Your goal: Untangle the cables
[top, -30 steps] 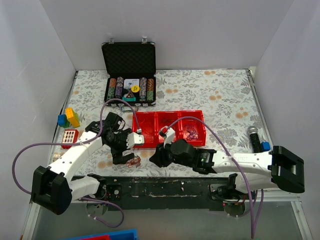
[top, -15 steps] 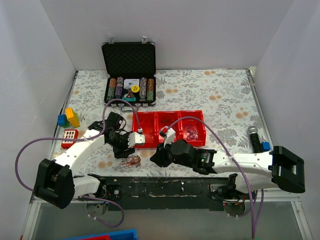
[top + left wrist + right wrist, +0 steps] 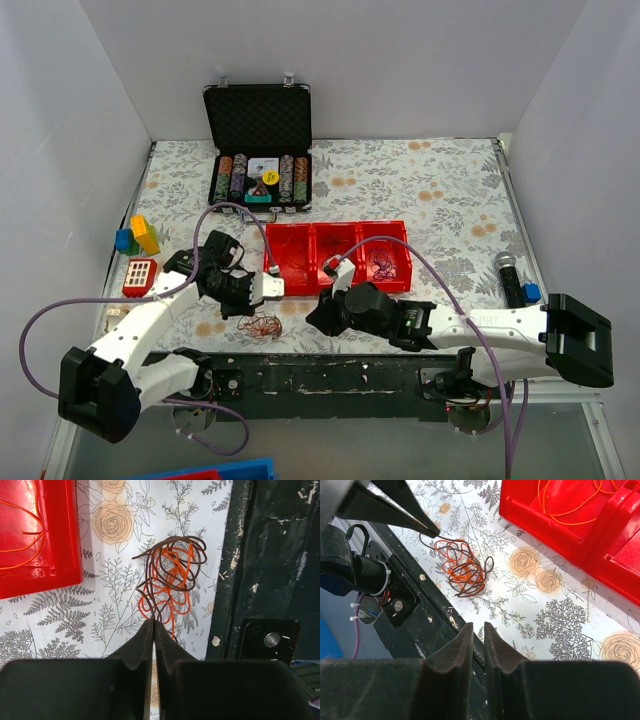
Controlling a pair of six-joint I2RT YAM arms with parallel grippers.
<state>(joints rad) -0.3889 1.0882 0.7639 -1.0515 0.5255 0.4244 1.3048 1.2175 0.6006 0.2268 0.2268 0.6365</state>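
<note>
Cable clump (image 3: 262,325): hair-thin wires, mostly orange-red w/ dark brown loops. It lies on the floral-print table (image 3: 440,200) at the near edge, left of centre. It's just beside the black metal base rail (image 3: 330,375) and near-left of the red plastic 3-compartment bin (image 3: 335,226), apart from it.

Left claw (image 3: 152,625): fingers pressed together. In the left wrist view, a few orange and dark strands from the clump run right into the tips, so it looks pinched on those strands. The rest of the clump is spread loose on the table beyond the tips. Right wrist view agrees: the dark left finger tip sits at the clump's edge, one strand at it.

Right claw (image 3: 474,629): almost closed, only a thin slit btwn the fingers, nothing in it. It's above the table to the right of the clump, not touching it, pointing toward it. The clump sits btwn the two claws.

Red bin: a thin orange wire lies in the compartment seen by both wrist cams, and a dark tangle in the right compartment in the top view.

Elsewhere:
- Open black poker-chip case (image 3: 258,150) at far left-centre.
- Yellow, blue and green blocks (image 3: 135,235) at the left edge.
- Black mic-like object w/ blue part (image 3: 512,278) at right.
</note>
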